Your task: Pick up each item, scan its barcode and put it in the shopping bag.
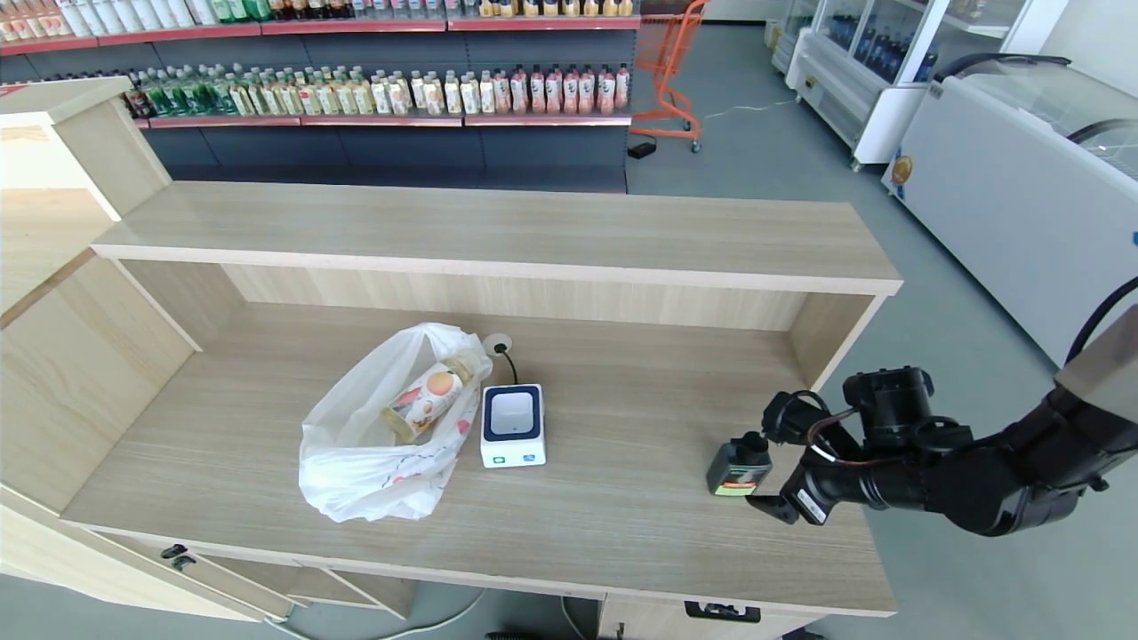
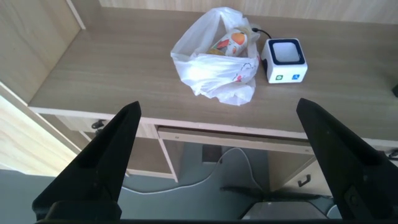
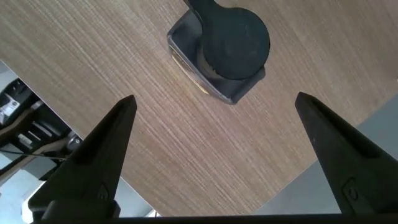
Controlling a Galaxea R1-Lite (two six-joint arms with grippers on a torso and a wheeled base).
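My left pincer [image 2: 219,106] hangs spread wide off the near edge of the counter [image 1: 622,507], holding nothing. My right pincer [image 3: 216,104] is spread too, low over the counter's right end, its 2 fingers apart and empty. Just beyond their tips stands 1 small dark bottle [image 1: 738,464], upright with a black cap, touching neither finger. Farther to the left, the white scanner [image 1: 513,425] sits on the counter. Just beside its left side lies the white shopping bag [image 1: 364,453], mouth open, with 1 pale drink bottle [image 1: 427,397] lying tilted inside. Beyond the counter run store shelves [image 1: 382,120] of bottles.
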